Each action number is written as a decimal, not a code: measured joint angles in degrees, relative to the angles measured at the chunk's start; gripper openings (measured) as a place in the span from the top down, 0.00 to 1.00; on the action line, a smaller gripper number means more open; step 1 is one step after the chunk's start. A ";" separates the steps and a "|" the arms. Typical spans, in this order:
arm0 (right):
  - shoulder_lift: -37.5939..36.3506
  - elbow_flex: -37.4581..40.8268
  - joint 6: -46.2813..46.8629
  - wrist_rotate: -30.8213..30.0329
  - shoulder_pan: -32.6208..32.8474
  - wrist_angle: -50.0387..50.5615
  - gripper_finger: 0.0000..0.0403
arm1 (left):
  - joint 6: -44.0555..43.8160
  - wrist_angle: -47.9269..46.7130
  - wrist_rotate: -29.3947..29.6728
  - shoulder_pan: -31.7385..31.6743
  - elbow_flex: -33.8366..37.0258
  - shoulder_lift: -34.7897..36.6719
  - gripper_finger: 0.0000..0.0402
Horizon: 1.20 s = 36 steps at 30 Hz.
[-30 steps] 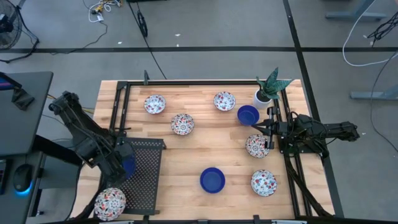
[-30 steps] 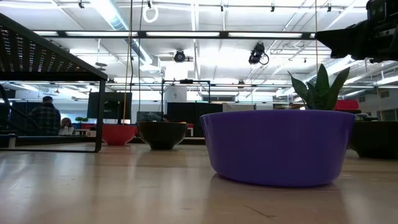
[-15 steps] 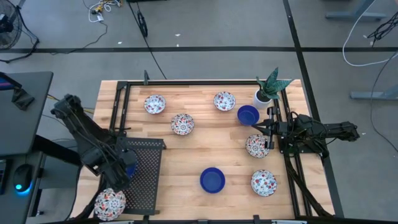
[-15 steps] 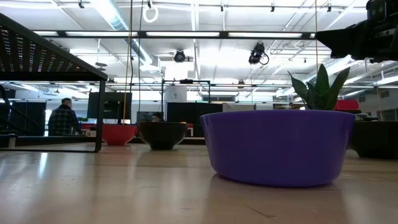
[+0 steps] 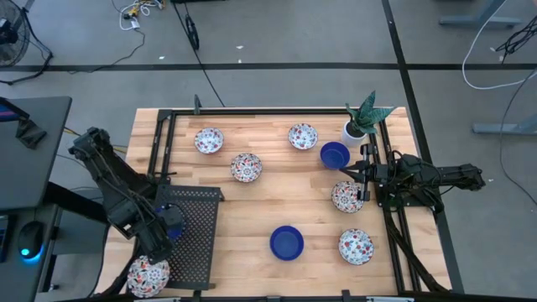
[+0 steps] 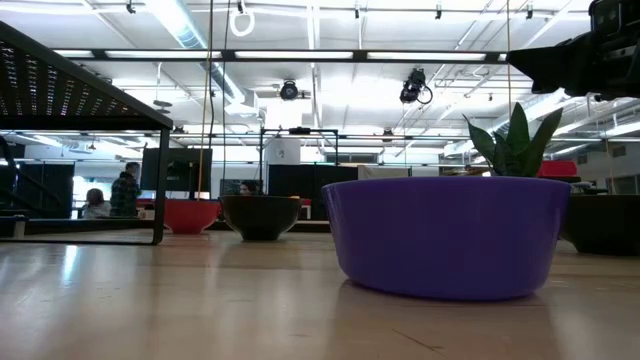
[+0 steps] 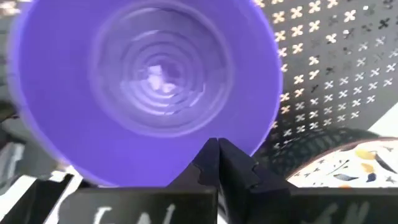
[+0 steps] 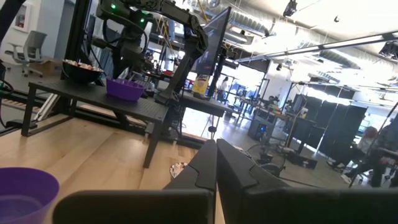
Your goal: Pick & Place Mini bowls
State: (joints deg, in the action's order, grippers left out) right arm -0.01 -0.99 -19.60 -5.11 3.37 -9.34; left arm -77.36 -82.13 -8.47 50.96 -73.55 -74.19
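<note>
Open tabletop (image 5: 294,201) centre, left jaws together above blue bowl (image 7: 143,87), right jaws together.

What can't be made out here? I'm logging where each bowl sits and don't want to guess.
- High view: the blue bowl on the black rack is mostly hidden by the left gripper.
- High view: only nine bowls show.
- Left wrist view: the patterned bowl is cut off by the edge.
- Low view: a near blue bowl blocks the table behind it.

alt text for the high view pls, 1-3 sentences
Overhead view of a wooden table: the left gripper, shut, is over a blue bowl on the black perforated rack. Eight more mini bowls lie about; the right gripper waits near the potted plant.
</note>
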 joint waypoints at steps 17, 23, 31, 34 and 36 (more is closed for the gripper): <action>0.00 0.00 -0.02 -0.02 0.00 0.00 0.98 | 45.09 17.23 58.60 -19.61 -7.10 -0.10 0.97; 0.00 0.01 -0.01 0.00 -0.01 0.00 0.98 | 66.78 45.76 35.31 -37.97 3.65 -1.82 0.95; 0.00 0.00 -0.01 0.00 0.00 0.02 0.98 | 75.40 60.71 24.02 -48.68 14.73 -9.90 0.72; 0.00 0.02 -0.02 0.00 0.00 0.04 0.98 | 75.06 58.91 23.62 -48.94 14.88 -12.28 0.60; 0.00 0.02 -0.02 -0.02 -0.01 0.03 0.98 | 75.03 58.75 23.09 -48.73 14.86 -13.69 0.53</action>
State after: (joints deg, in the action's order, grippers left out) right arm -0.01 -0.97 -19.62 -5.13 3.36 -9.31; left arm -2.33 -23.39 14.62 2.23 -58.70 -87.89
